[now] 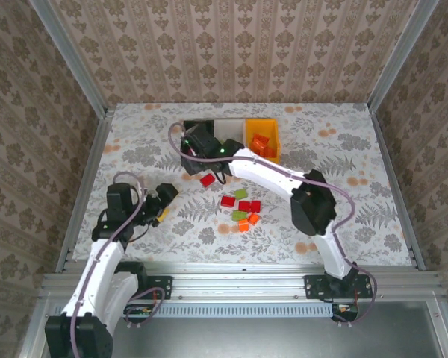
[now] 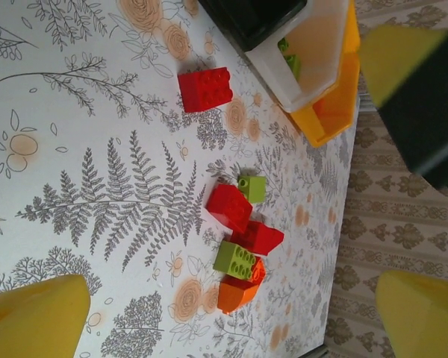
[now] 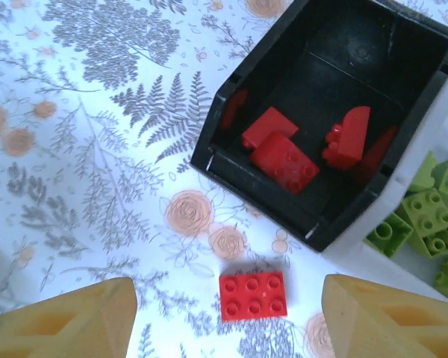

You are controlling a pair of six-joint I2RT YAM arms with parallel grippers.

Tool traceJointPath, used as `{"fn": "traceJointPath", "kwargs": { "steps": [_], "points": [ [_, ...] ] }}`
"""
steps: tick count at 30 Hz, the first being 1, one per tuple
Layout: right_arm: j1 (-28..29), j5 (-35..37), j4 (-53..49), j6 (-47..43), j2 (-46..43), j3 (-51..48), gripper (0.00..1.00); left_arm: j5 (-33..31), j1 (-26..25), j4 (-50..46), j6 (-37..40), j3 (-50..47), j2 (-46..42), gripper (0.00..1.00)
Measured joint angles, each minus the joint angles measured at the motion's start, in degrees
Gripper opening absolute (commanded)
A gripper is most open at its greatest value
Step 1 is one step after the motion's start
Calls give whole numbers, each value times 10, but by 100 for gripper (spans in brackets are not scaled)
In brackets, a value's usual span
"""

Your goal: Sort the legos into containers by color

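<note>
The containers stand in a row at the back: black bin [image 1: 188, 127], white bin [image 1: 228, 128], orange-yellow bin [image 1: 272, 149]. In the right wrist view the black bin [image 3: 403, 60] holds several red legos [image 3: 285, 162] and the white bin [image 3: 403, 257] holds lime green ones [image 3: 427, 221]. My right gripper [image 1: 201, 160] [image 3: 228, 328] hovers open in front of the black bin, over a lone red brick [image 1: 207, 179] [image 3: 253, 295] lying flat on the table. A cluster of red, green and orange legos [image 1: 243, 209] [image 2: 239, 231] lies mid-table. My left gripper [image 1: 166, 203] [image 2: 231, 328] is open and empty, left of the cluster.
Orange bricks [image 1: 260, 144] lie in the orange-yellow bin. The right arm [image 1: 284, 179] arches over the table from the near right, behind the cluster. Patterned walls close in the table on three sides. Open tablecloth lies at the far right and far left.
</note>
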Motion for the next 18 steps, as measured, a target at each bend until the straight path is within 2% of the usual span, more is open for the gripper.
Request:
{"fn": "traceJointPath", "kwargs": {
  "steps": [4,9,18],
  "points": [
    [2,0,34,16,-38,-82,73,0,0,-11,-12,-43,-48,100],
    [6,0,42,32,-40,-163,78,0,0,-37,-26,-76,-99,100],
    [9,-2,50,39,-13,-162,86,1,0,-64,-40,-87,-142,100]
  ]
}}
